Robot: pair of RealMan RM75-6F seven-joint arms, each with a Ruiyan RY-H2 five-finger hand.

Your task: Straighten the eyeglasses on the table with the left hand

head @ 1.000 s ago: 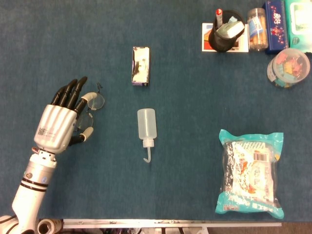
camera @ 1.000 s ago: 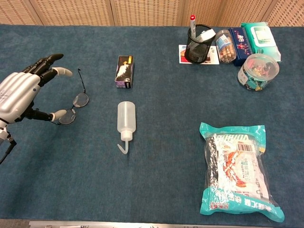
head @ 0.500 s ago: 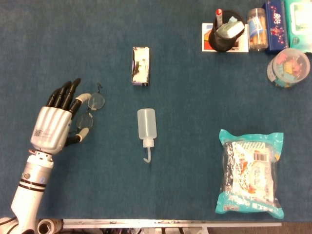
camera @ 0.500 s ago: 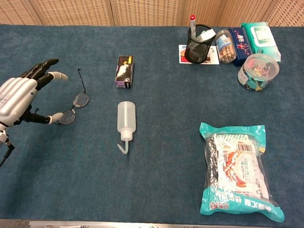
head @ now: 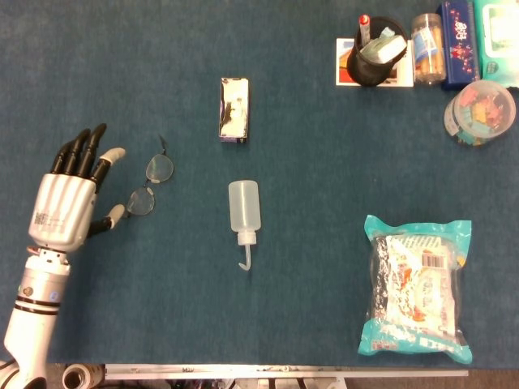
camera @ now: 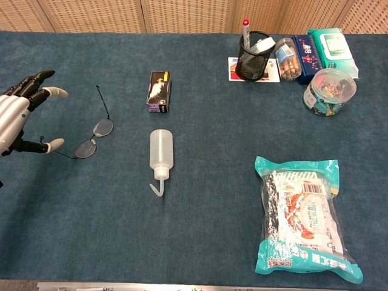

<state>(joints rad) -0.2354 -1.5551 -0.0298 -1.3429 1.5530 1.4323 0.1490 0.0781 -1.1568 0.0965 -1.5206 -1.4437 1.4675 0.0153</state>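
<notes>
The eyeglasses (head: 150, 185) (camera: 94, 137) lie on the blue table left of centre, thin wire frame with two round lenses, temples pointing away toward the left and back. My left hand (head: 69, 198) (camera: 18, 118) hovers just left of them with fingers spread, holding nothing; its thumb tip is close to one temple end, apart from the lenses. The right hand appears in neither view.
A small dark box (head: 234, 109) and a white squeeze bottle (head: 244, 212) lie right of the glasses. A teal snack bag (head: 418, 288) sits front right. A pen cup (head: 371, 57), jars and packs crowd the back right corner.
My left hand has drawn back to the left, away from the eyeglasses, which now lie free on the table. The glasses have shifted slightly.
</notes>
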